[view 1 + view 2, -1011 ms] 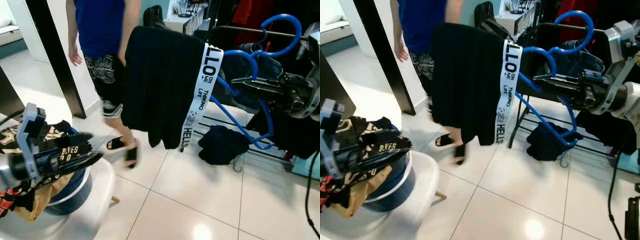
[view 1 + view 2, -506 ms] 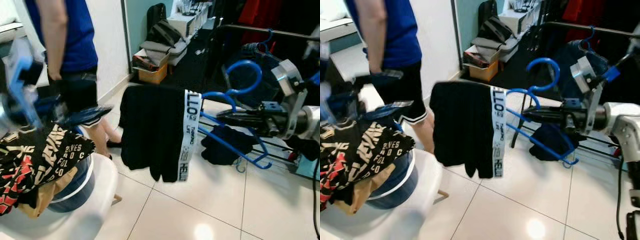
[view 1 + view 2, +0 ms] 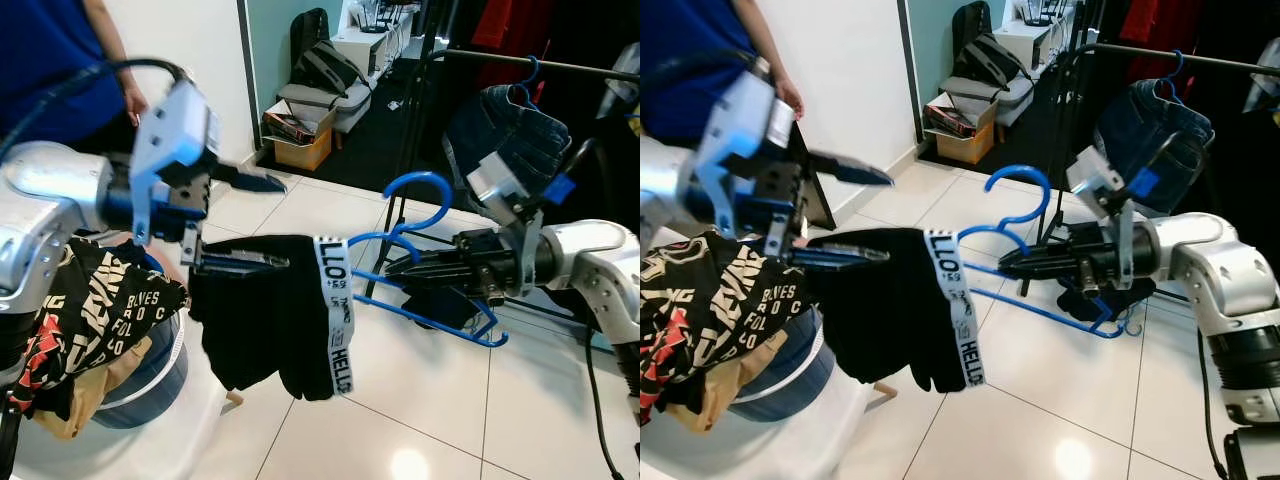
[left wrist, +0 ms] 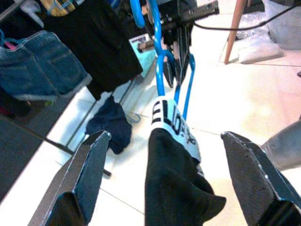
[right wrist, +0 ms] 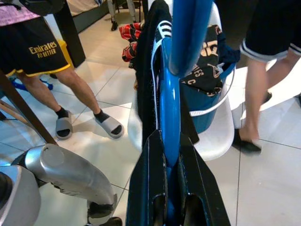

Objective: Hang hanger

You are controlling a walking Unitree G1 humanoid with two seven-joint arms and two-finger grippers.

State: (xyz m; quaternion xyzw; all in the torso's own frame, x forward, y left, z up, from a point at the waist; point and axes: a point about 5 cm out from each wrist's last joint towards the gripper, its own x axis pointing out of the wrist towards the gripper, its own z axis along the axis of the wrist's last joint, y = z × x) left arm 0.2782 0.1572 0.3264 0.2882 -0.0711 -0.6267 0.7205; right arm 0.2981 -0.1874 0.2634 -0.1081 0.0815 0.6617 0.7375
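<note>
Tiled floor (image 3: 420, 400), right fingers (image 5: 162, 160) clamping blue hanger (image 3: 425, 185), shorts (image 3: 265, 320) seemingly draped.

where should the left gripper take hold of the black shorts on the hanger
Grip the shorts just below the white waistband, coming from the robot's left, probably. They hang draped over the blue hanger, which the right gripper holds, and the open left gripper is already beside them.

Blue plastic hanger (image 3: 430, 255) carrying black shorts (image 3: 265, 325).
It juts level from the right gripper (image 3: 400, 272), shorts draped over its far end.
</note>
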